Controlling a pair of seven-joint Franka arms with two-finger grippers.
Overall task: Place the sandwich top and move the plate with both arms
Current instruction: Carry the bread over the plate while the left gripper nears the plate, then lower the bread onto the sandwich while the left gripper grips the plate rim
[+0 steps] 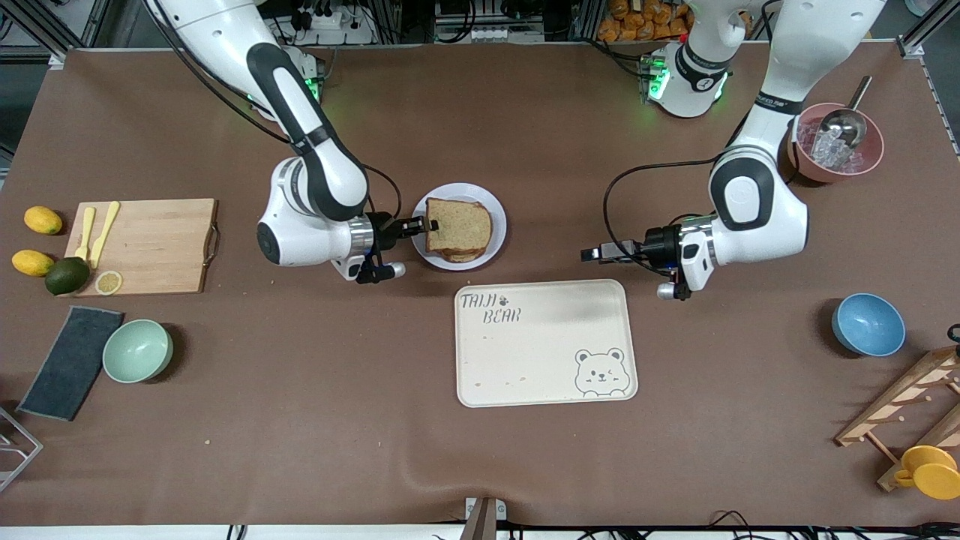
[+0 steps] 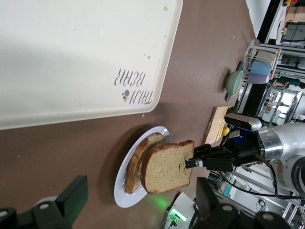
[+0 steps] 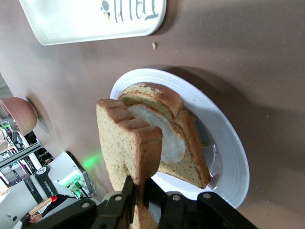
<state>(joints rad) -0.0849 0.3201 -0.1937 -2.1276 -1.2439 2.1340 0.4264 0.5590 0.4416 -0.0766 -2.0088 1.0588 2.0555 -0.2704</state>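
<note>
Over the plate (image 1: 495, 225), mid-desk: right pincer (image 1: 429, 224) clenched on sandwich top (image 1: 459, 226), gripping its crust edge. Slice held tilted above the egg-topped bread (image 3: 183, 143), which lies on the plate; whether the two touch, can't tell. Plate sits just farther from front cam than the cream bear tray (image 1: 545, 343), w/ a strip of bare desk between. Left pincer (image 1: 592, 254) released, fingers (image 2: 71, 198) apart, nothing in them; it hangs over bare desk beside the plate, toward left arm's end, moving in toward the plate.
</note>
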